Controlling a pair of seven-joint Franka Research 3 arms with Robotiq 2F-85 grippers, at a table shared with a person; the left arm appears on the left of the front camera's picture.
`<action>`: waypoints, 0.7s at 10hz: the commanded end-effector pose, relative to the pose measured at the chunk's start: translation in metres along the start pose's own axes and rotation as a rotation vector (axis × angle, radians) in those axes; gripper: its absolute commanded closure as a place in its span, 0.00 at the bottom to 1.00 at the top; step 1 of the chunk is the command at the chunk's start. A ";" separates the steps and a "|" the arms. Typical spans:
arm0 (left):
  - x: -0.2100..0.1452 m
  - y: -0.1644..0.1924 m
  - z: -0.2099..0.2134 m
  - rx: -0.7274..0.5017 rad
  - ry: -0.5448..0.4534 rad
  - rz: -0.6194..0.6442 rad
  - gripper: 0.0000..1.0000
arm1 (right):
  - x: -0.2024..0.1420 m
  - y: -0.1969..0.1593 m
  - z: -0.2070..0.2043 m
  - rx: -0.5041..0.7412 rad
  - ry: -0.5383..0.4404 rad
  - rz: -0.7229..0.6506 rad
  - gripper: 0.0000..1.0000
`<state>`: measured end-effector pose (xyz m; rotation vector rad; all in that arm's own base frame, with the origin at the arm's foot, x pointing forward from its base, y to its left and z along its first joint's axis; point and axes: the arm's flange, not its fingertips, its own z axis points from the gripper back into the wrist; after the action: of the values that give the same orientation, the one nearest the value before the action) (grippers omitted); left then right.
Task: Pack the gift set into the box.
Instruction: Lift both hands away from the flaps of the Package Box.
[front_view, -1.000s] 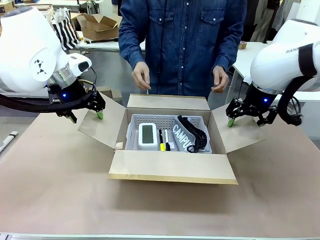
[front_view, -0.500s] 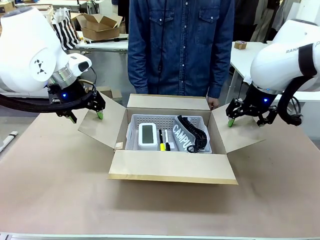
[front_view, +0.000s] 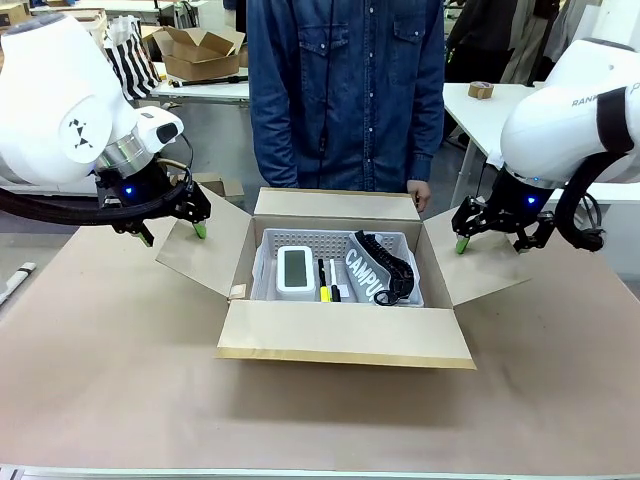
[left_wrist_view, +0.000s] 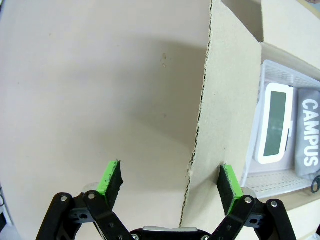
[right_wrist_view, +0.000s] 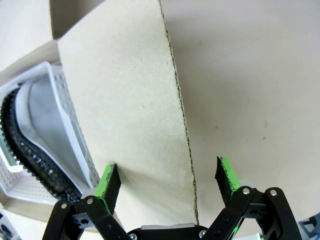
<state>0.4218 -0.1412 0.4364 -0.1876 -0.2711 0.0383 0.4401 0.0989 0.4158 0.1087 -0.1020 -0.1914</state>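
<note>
Gift set is in the box (front_view: 345, 335). The grey tray (front_view: 330, 243) sits on the carton floor. In it, from my left: white device (front_view: 296, 270) screen up, yellow pen (front_view: 324, 285), then the lettered band (front_view: 362, 272) with the black strap (front_view: 395, 270) curled at its right.

All four flaps are folded outward. The box is mid-tabletop (front_view: 120, 380).

Left end effector (left_wrist_view: 170, 180): fingers apart and holding nothing. It straddles the outer edge of the left flap (front_view: 205, 255). In the left wrist view one green pad is over the flap and the other over bare tabletop. I can't tell whether either pad touches the cardboard.

Right end effector (right_wrist_view: 166, 177): mirror case. Fingers are apart and nothing is gripped. The corrugated edge of the right flap (front_view: 480, 265) runs up between the pads. Contact isn't clear here either.

A person in a denim shirt stands at the far side, one hand (front_view: 420, 192) hanging just behind the far flap's right corner.
</note>
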 end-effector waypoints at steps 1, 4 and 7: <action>0.000 -0.001 0.002 0.018 0.001 0.011 0.00 | 0.002 0.001 0.005 -0.026 -0.004 -0.011 0.00; 0.000 -0.001 0.002 0.018 0.001 0.011 0.00 | 0.002 0.001 0.005 -0.026 -0.004 -0.011 0.00; 0.000 -0.001 0.002 0.018 0.001 0.011 0.00 | 0.002 0.001 0.005 -0.026 -0.004 -0.011 0.00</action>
<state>0.4218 -0.1412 0.4364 -0.1876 -0.2711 0.0383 0.4401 0.0989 0.4158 0.1087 -0.1020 -0.1914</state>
